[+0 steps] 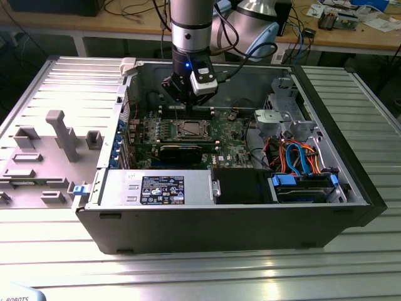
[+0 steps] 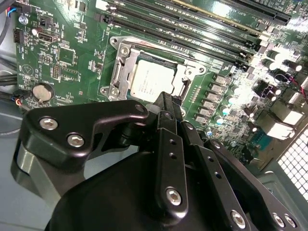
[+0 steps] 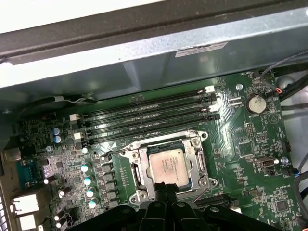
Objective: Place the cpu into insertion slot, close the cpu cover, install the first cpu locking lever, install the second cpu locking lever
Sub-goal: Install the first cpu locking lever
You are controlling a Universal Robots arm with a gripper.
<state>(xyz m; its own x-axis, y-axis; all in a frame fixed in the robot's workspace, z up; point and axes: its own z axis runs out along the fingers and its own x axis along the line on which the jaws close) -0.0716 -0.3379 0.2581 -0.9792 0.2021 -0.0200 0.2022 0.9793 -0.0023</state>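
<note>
Grey-tan square cpu sat socketed | thin silver cpu cover lay over it | black fingers pressed together at its edge, presumably for lever-pushing

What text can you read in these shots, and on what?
None legible enough to quote.
power supply label: print too small.
cpu face: markings too faint.
chassis wall sticker: unreadable.
motherboard silkscreen: too small.

The cpu, a square chip with a dull grey-tan face, lay flat in the insertion slot amid the green board. The cpu cover, a thin silver frame, lay down around it, the chip showing through its window.
</note>
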